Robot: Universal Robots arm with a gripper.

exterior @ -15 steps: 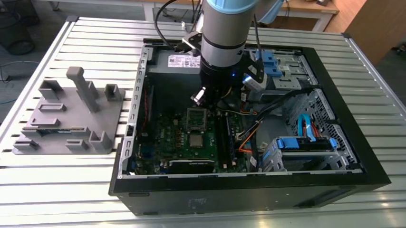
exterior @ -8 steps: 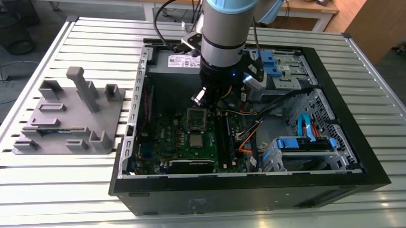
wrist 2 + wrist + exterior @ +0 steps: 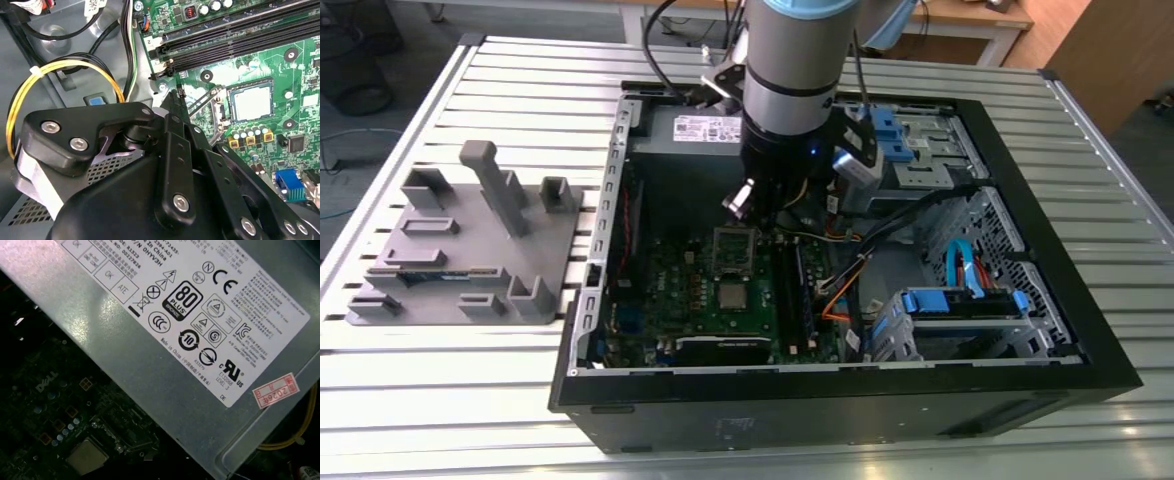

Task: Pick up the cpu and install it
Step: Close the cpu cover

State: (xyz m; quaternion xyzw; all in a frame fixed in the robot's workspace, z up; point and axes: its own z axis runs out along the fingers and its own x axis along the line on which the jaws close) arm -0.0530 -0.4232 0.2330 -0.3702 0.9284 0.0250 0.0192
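Observation:
The cpu (image 3: 734, 293), a small silvery square, lies flat in its socket on the green motherboard (image 3: 670, 290) inside the open computer case (image 3: 854, 400). Both wrist views show it seated there, the cpu (image 3: 252, 100) ringed by the socket frame and dim only in the first. A thin metal lever (image 3: 202, 102) stands raised beside the socket. My gripper (image 3: 771, 222) hangs over the board's far end, above and beyond the cpu. In the second wrist view my gripper (image 3: 176, 97) has its black fingers drawn together to a point with nothing between them.
The grey power supply (image 3: 165, 335) with its white label sits close behind my wrist. Black memory slots (image 3: 235, 37), yellow and black cables (image 3: 65, 67) and blue drive bays (image 3: 961, 300) crowd the case. A grey fixture (image 3: 467, 250) stands on the slatted table at the exterior view's left.

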